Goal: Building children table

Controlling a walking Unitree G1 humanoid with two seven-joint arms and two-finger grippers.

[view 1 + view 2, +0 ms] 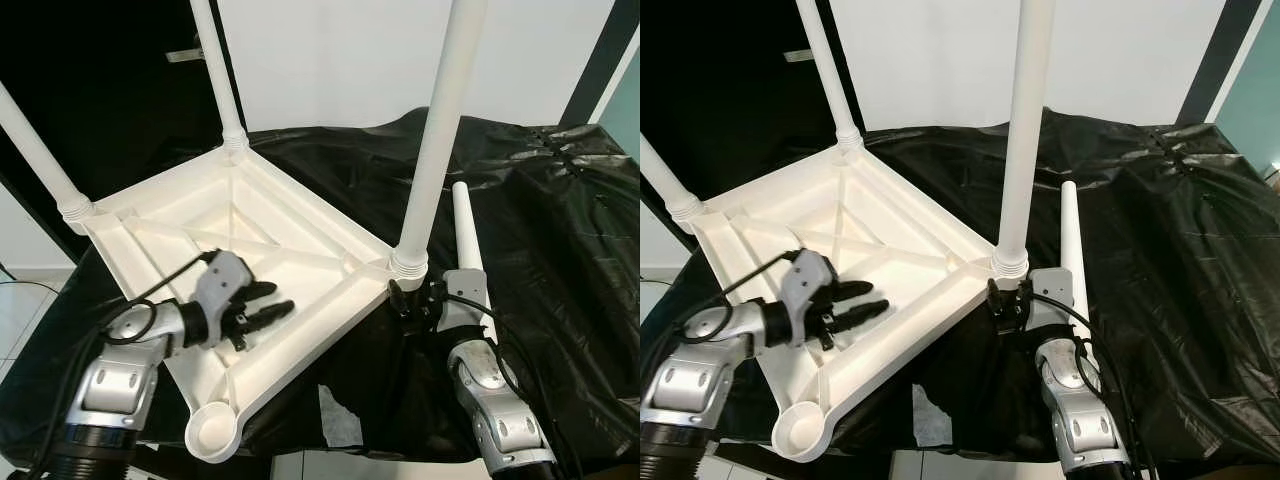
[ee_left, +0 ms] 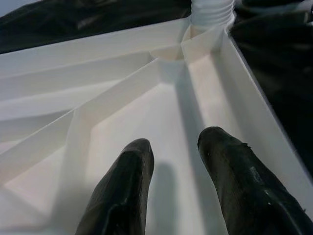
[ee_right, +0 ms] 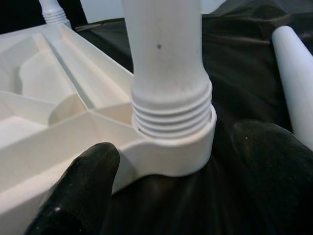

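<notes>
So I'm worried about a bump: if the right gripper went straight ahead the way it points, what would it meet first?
Most likely the threaded base of the screwed-in leg, in its corner socket directly ahead of the open right gripper. Depth is hard to judge.

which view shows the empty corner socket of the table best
The left eye view: the empty corner socket sits whole and unobstructed at the tabletop's near corner, below the left gripper. The right eye view shows it too, nearer the picture's bottom edge. The wrist views look at other parts of the tabletop.
</notes>
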